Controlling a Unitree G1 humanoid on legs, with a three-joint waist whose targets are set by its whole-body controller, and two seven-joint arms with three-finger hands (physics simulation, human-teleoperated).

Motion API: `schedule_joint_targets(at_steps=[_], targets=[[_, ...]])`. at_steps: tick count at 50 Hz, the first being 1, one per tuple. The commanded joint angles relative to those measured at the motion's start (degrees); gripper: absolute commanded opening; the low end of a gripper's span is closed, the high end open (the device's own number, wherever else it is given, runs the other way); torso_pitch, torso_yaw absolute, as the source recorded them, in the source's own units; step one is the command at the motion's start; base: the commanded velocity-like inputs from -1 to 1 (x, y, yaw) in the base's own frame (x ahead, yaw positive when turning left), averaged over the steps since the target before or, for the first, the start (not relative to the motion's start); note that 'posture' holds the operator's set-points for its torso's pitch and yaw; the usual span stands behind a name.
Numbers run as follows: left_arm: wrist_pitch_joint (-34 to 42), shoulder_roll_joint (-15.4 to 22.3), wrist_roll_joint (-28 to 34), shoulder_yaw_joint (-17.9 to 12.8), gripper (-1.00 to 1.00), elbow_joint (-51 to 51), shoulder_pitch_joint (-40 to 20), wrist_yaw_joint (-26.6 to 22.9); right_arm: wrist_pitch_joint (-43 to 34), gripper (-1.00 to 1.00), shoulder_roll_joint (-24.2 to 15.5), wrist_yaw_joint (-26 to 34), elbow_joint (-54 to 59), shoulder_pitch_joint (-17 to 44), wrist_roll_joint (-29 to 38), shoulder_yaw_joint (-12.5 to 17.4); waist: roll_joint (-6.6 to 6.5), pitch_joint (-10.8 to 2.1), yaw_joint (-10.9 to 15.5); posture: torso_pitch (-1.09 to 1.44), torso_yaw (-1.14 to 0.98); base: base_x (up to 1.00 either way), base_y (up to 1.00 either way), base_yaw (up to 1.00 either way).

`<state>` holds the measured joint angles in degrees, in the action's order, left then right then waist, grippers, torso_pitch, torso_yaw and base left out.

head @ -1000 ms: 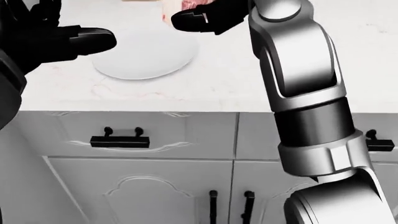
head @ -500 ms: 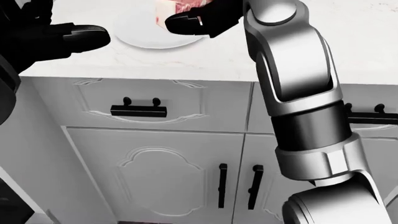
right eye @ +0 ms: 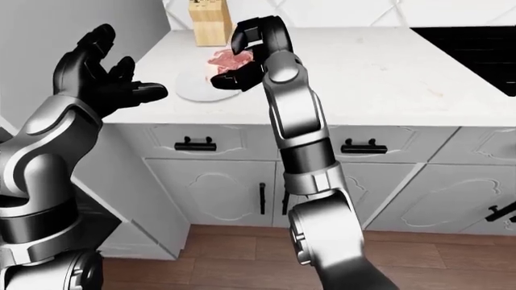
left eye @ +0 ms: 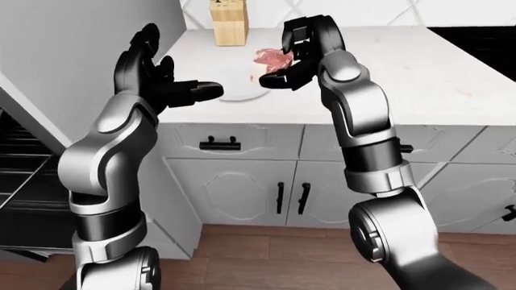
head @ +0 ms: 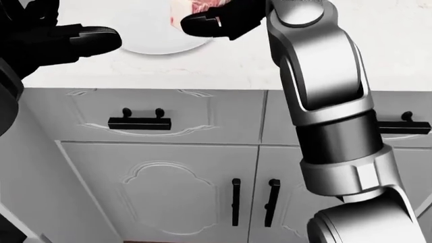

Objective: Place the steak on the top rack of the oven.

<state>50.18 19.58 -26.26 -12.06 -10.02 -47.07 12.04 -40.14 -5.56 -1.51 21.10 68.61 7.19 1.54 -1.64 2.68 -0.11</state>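
Left-eye view shows the steak [left eye: 271, 59], red with pale fat, held in the right hand [left eye: 300, 53], whose black fingers [left eye: 278, 80] curl round it from the view's right and from below. The meat sits above the counter [left eye: 419, 78], over the white plate [left eye: 240, 92], and whether it touches the plate cannot be told. The left hand [left eye: 159, 81] stands well to the view's left of the steak, apart from it, its fingers spread wide and holding nothing, one finger pointing across toward the plate. A wooden knife block [left eye: 228, 23] stands on the counter beyond the steak, toward the top of the view. At the far left edge the dark oven [left eye: 20, 181] shows its wire racks. Below the counter are white drawers and cabinet doors with black handles [left eye: 219, 144].
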Motion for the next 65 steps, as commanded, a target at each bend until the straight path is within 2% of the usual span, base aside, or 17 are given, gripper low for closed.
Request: schedule_joint_targets(at_steps=[1, 3, 11, 19, 28, 32, 33, 37, 43, 46, 47, 50, 56, 61, 63, 64, 65], targets=[[-1.9, 0.7, 0.1, -0.6, 1.00, -1.5, -1.8, -0.1, 2.5, -1.00, -0.4, -0.5, -2.6, 2.5, 0.1, 0.4, -0.10, -2.04, 0.0, 0.00, 0.00, 0.00, 0.00, 0.00], [-2.0, 0.7, 0.2, -0.6, 1.00, -1.4, -1.8, -0.2, 2.3, -1.00, -0.3, -0.5, -2.7, 2.3, 0.3, 0.3, -0.35, -3.50, 0.6, 0.00, 0.00, 0.00, 0.00, 0.18], [-1.7, 0.7, 0.1, -0.6, 1.00, -1.7, -1.9, -0.1, 2.4, -1.00, -0.2, -0.5, -2.7, 2.2, 0.5, 0.2, 0.48, -2.65, 0.7, 0.00, 0.00, -0.06, 0.00, 0.83], [-1.8, 0.8, 0.1, -0.7, 1.00, -1.6, -1.8, -0.1, 2.4, -1.00, 0.0, -0.5, -2.7, 2.1, 0.8, 0.1, 4.03, -2.54, 1.6, 0.00, 0.00, -0.14, 0.00, 0.94], [-2.0, 0.9, 0.1, -0.7, 1.00, -1.5, -1.7, -0.3, 2.5, -1.00, 0.3, -0.6, -2.7, 1.9, 0.9, 0.1, -1.53, -1.69, 1.4, 0.00, 0.00, -0.16, 0.00, 0.95], [-1.9, 0.9, 0.1, -0.8, 1.00, -1.5, -1.8, -0.3, 2.1, -1.00, 0.2, -0.6, -2.9, 2.1, 0.9, 0.1, -6.84, -2.76, 1.7, 0.00, 0.00, -0.16, 0.00, 0.96], [-1.9, 0.9, 0.1, -0.8, 1.00, -1.5, -1.8, -0.3, 2.0, -1.00, 0.2, -0.5, -3.0, 2.0, 0.9, 0.1, -4.89, -2.19, 1.8, 0.00, 0.00, -0.16, 0.00, 0.97], [-1.8, 0.8, 0.0, -0.7, 1.00, -1.7, -1.8, -0.2, 2.2, -1.00, 0.2, -0.4, -3.0, 1.8, 0.9, 0.2, -3.20, -3.39, 2.1, 0.00, 0.00, -0.16, 0.00, 0.96], [-1.7, 0.8, 0.0, -0.7, 1.00, -1.8, -1.7, -0.1, 2.3, -1.00, 0.0, -0.2, -2.5, 2.2, 1.0, 0.2, 0.79, -1.78, 0.9, 0.00, 0.00, -0.16, 0.00, 0.97], [-1.5, 0.7, 0.0, -0.7, 1.00, -2.0, -1.8, 0.1, 2.3, -1.00, -0.1, -0.1, -2.3, 2.5, 1.0, 0.2, 5.84, -2.84, 0.4, 0.00, 0.00, -0.17, 0.00, 0.97], [-1.5, 0.7, -0.1, -0.7, 1.00, -2.0, -1.8, 0.1, 2.2, -1.00, -0.1, -0.1, -2.4, 2.5, 1.0, 0.2, 4.22, -2.47, 0.7, 0.00, 0.00, -0.16, 0.00, 0.97], [-1.6, 0.8, 0.0, -0.7, 1.00, -1.9, -1.8, 0.1, 2.9, -1.00, -0.1, -0.2, -2.0, 2.1, 1.0, 0.3, 4.30, -3.00, 1.3, 0.00, 0.00, -0.16, 0.00, 0.97], [-1.9, 0.7, 0.1, -0.6, 1.00, -1.5, -1.8, 0.0, 2.9, -1.00, 0.0, -0.2, -2.1, 1.8, 1.0, 0.2, 0.69, -2.24, 1.2, 0.00, 0.00, -0.16, 0.00, 0.96], [-2.1, 0.8, 0.2, -0.6, 1.00, -1.3, -1.9, -0.2, 2.7, -1.00, 0.2, -0.3, -2.3, 1.8, 1.0, 0.2, -3.52, -2.09, 1.0, 0.00, 0.00, -0.16, 0.00, 0.97], [-2.1, 0.8, 0.1, -0.7, 1.00, -1.3, -1.9, -0.2, 2.7, -1.00, 0.2, -0.3, -2.2, 1.9, 1.0, 0.2, -7.14, -2.95, 1.3, 0.00, 0.00, -0.16, 0.00, 0.96], [-2.1, 0.8, 0.1, -0.7, 1.00, -1.2, -2.0, -0.2, 2.6, -1.00, 0.2, -0.3, -2.3, 1.9, 1.0, 0.1, -5.07, -2.31, 1.4, 0.00, 0.00, -0.16, 0.00, 0.97], [-2.2, 0.9, 0.1, -0.7, 1.00, -1.2, -1.9, -0.2, 2.9, -1.00, 0.2, -0.3, -2.1, 1.7, 1.0, 0.1, -5.12, -2.88, 1.5, 0.00, 0.00, -0.16, 0.00, 0.96]])
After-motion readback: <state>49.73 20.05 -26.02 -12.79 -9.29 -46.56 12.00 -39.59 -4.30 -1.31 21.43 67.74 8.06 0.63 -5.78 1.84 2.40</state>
